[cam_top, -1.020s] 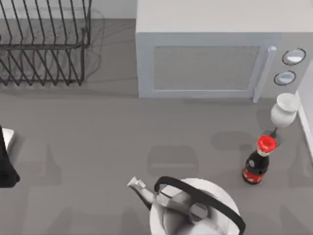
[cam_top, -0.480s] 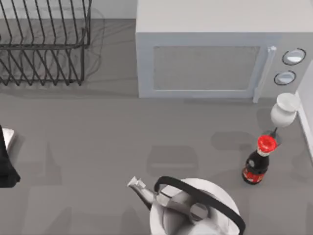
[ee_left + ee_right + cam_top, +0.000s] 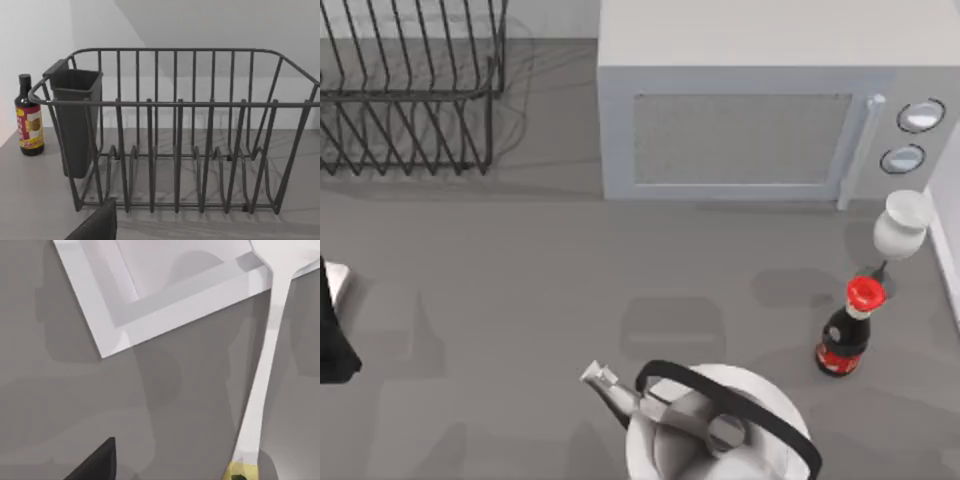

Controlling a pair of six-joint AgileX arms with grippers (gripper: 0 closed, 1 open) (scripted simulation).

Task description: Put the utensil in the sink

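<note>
The utensil (image 3: pixel 262 365) is a long white piece with a yellow-green end, seen in the right wrist view. Its broad head lies over the rim of the white sink (image 3: pixel 175 302), and its handle runs back across the grey counter. Its shadow falls well to one side of it. A dark part of my right gripper (image 3: pixel 97 462) shows at the picture's edge, apart from the handle. My left arm (image 3: pixel 332 335) is parked at the table's left edge, and its gripper (image 3: pixel 97 225) faces the dish rack.
A wire dish rack (image 3: pixel 410 90) with a dark cutlery cup (image 3: pixel 75 120) stands at the back left, a sauce bottle (image 3: pixel 29 120) beside it. A microwave (image 3: pixel 750 110) fills the back middle. A kettle (image 3: pixel 715 425), a red-capped bottle (image 3: pixel 848 335) and a white vase (image 3: pixel 900 228) stand front and right.
</note>
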